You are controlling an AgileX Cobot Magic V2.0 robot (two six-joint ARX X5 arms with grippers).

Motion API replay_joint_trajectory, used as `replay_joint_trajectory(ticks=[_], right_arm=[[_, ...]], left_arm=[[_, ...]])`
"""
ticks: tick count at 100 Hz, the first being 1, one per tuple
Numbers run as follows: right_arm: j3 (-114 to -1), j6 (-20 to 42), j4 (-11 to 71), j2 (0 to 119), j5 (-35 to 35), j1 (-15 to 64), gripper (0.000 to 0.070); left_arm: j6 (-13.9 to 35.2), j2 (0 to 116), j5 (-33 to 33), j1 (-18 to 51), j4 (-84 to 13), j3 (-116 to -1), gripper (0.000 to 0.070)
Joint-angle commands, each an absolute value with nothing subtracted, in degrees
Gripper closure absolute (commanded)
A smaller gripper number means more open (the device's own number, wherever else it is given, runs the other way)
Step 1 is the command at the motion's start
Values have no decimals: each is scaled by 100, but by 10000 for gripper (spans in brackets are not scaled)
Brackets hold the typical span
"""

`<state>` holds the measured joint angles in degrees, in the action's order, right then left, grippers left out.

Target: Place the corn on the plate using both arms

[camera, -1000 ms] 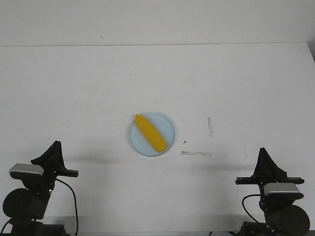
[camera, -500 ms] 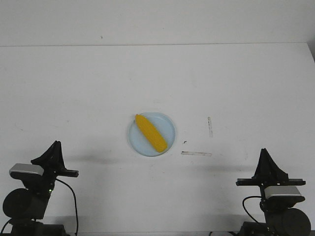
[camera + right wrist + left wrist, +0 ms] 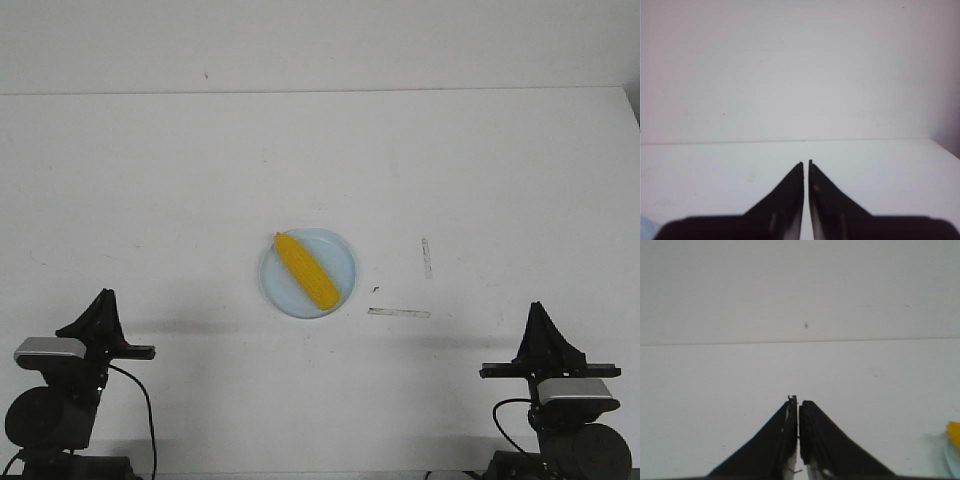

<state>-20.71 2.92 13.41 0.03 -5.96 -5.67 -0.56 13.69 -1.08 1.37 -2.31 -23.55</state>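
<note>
The yellow corn (image 3: 306, 270) lies diagonally on the pale blue plate (image 3: 343, 256) at the middle of the white table. My left gripper (image 3: 103, 297) is shut and empty at the near left corner, far from the plate. My right gripper (image 3: 537, 308) is shut and empty at the near right corner. In the left wrist view the shut gripper (image 3: 798, 401) points over bare table, and a bit of the corn (image 3: 954, 432) and the plate (image 3: 951, 460) shows at the frame's edge. In the right wrist view the shut gripper (image 3: 806, 163) points at bare table.
Two thin strips of clear tape lie on the table right of the plate, one long (image 3: 399, 313) and one short (image 3: 427, 257). The table's far edge (image 3: 320, 92) meets a white wall.
My left arm has barely moved. My right arm has risen slightly. The corn and plate have not moved.
</note>
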Motion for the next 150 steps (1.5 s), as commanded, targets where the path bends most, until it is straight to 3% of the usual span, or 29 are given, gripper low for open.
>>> replay_joint_trajectory(ticks=[1,24,75,91,106,150], right_arm=[[-2097,362,1288,8,-596,-565,685],[-2097,362,1286,8,-593,-565,685],[-2097,362,1286,8,-596,-565,685],[-2097,362,1282,8,-596,-565,685],[-2097,362,1286,8,-596,-565,685],[-2097,362,1286,8,-596,-565,685]], left_arm=[[-178,1352,-307,132,-130,-2364,699],[-43,1203,-425,130,744,-1682,699],[32,16,-384,137,1223,-67,698],[102,16,-316,154,1170,-73,698],[-259,16,-5,154,1166,-73,699],[-64,16,-5,152,1146,-73,699]])
